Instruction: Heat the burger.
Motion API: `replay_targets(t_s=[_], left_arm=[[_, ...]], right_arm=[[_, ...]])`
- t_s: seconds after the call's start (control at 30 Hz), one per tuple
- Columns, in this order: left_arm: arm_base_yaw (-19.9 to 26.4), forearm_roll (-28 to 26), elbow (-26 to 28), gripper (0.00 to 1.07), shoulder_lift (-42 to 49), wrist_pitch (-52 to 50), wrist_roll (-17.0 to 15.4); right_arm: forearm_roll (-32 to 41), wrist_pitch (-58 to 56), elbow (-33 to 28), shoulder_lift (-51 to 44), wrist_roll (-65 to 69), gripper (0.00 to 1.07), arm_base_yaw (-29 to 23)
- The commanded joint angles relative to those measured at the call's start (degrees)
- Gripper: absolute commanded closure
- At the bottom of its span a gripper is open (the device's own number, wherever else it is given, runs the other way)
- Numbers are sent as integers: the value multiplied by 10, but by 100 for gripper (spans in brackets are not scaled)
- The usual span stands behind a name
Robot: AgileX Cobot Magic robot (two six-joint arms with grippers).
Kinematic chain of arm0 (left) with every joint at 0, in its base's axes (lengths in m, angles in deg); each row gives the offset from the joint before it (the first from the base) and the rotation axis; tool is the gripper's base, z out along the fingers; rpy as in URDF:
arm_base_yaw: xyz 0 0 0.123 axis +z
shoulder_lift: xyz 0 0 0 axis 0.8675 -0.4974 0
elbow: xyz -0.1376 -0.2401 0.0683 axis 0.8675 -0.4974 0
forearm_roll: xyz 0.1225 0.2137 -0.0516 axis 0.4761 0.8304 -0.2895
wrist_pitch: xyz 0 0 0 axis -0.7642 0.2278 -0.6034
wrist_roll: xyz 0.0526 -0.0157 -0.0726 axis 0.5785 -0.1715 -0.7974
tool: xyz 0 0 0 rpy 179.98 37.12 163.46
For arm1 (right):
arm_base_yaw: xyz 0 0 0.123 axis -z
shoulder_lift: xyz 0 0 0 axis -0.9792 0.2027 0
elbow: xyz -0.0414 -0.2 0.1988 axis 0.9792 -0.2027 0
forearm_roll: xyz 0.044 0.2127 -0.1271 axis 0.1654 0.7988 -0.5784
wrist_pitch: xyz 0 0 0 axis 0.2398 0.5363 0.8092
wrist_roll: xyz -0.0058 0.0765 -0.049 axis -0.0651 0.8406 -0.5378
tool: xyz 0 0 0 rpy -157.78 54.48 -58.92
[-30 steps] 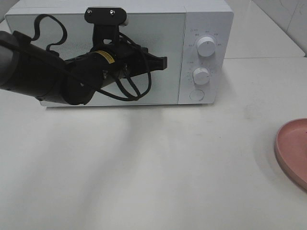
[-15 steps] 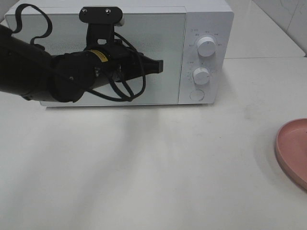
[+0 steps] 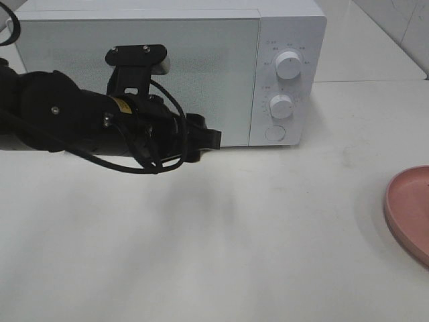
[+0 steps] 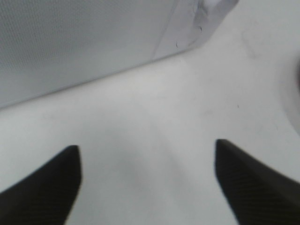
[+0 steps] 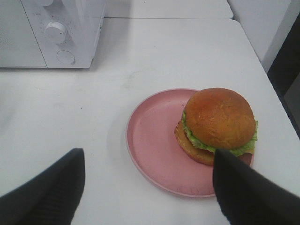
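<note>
The burger (image 5: 218, 123), with a golden-brown bun and a green lettuce frill, sits on the right part of a pink plate (image 5: 152, 145); it shows only in the right wrist view. My right gripper (image 5: 147, 187) hovers open above and short of the plate, with nothing between its fingers. The white microwave (image 3: 288, 33) stands at the back with its door (image 3: 214, 60) shut. My left gripper (image 3: 209, 136) hangs low by the door's lower right corner. In the left wrist view its fingers (image 4: 42, 187) stand wide apart, empty, over bare table.
Two knobs (image 3: 288, 64) and a round button (image 3: 275, 133) sit on the microwave's right panel. The pink plate's rim (image 3: 405, 211) pokes in at the right edge of the high view. A white table (image 3: 234, 255) spreads in front of the microwave.
My left arm has dropped from mid-door height to the door's bottom edge and pulled back a little to the left. Its jaws have spread apart. The microwave door stays shut.
</note>
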Motion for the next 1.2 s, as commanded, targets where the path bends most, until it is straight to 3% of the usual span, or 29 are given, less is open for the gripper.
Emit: replay_targets(t_s=[0.03, 0.1, 0.17, 0.27, 0.47, 0.53, 0.57, 0.63, 0.67, 0.73, 0.83, 0.9, 1.0, 1.07, 1.17, 1.2], left_arm=[[0, 23, -3, 7, 17, 111, 1], [0, 34, -3, 7, 21, 131, 1], [0, 88, -3, 7, 44, 225, 1], [0, 124, -3, 7, 65, 304, -2], [0, 139, -3, 7, 102, 386, -13], [20, 163, -3, 7, 140, 437, -60], [20, 163, -3, 7, 140, 437, -60], [57, 179, -3, 7, 169, 473, -85], [57, 179, -3, 7, 169, 473, -85], [107, 184, -3, 7, 202, 523, -85], [125, 186, -3, 7, 214, 538, -85], [200, 196, -3, 7, 265, 599, -85], [217, 198, -3, 7, 277, 610, -85], [297, 215, -4, 7, 325, 651, -85], [312, 218, -5, 7, 337, 660, -86], [345, 225, -15, 7, 364, 680, -86]], right_arm=[[-1, 2, -1, -17, -6, 34, 4], [-1, 2, -1, -17, -6, 34, 4], [-1, 2, -1, -17, -6, 34, 4], [-1, 2, -1, -17, -6, 34, 4], [-1, 2, -1, -17, -6, 34, 4], [-1, 2, -1, -17, -6, 34, 4], [-1, 2, -1, -17, -6, 34, 4], [-1, 2, -1, -17, -6, 34, 4], [-1, 2, -1, -17, -6, 34, 4], [-1, 2, -1, -17, -6, 34, 4], [-1, 2, -1, -17, -6, 34, 4], [-1, 2, -1, -17, -6, 34, 4], [-1, 2, -1, -17, -6, 34, 4], [-1, 2, -1, -17, -6, 34, 4], [-1, 2, -1, -17, -6, 34, 4], [-1, 2, -1, -17, -6, 34, 4]])
